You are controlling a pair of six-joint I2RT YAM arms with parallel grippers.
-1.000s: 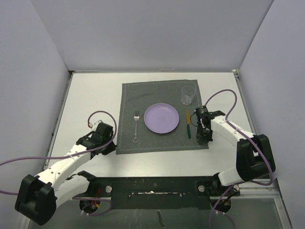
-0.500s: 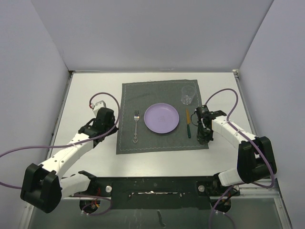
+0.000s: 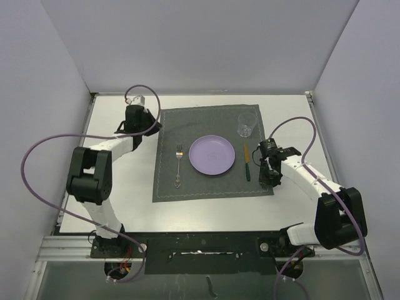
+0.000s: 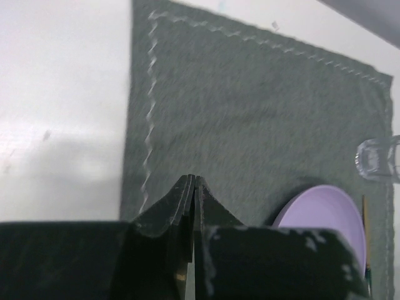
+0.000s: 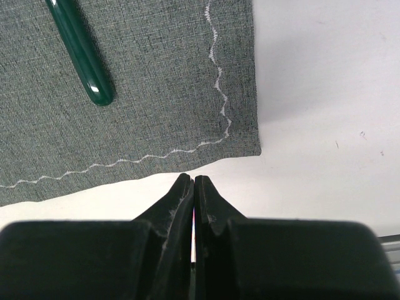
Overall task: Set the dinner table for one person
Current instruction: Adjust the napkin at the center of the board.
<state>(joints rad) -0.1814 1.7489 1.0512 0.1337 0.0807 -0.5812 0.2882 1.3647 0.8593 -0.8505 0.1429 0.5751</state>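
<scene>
The dinner table [image 3: 119,187] is a white tabletop with a dark grey placemat [image 3: 206,125] in its middle. On the mat lie a purple plate [image 3: 212,155], a fork [image 3: 178,165] to its left, a green-handled knife [image 3: 247,162] to its right and a clear glass [image 3: 246,125] at the far right. My left gripper [image 3: 152,127] is shut and empty over the mat's far-left part [image 4: 194,181]. My right gripper [image 3: 269,182] is shut and empty, just above the mat's near-right corner [image 5: 192,180], beside the knife handle [image 5: 78,47].
Grey walls enclose the table on the left, back and right. The left wrist view also shows the plate [image 4: 325,219] and the glass [image 4: 378,159] to the right. A metal rail [image 3: 200,240] with the arm bases runs along the near edge.
My left arm has swung from beside the mat's near-left edge up to its far-left corner, still shut. My right gripper has barely moved.
</scene>
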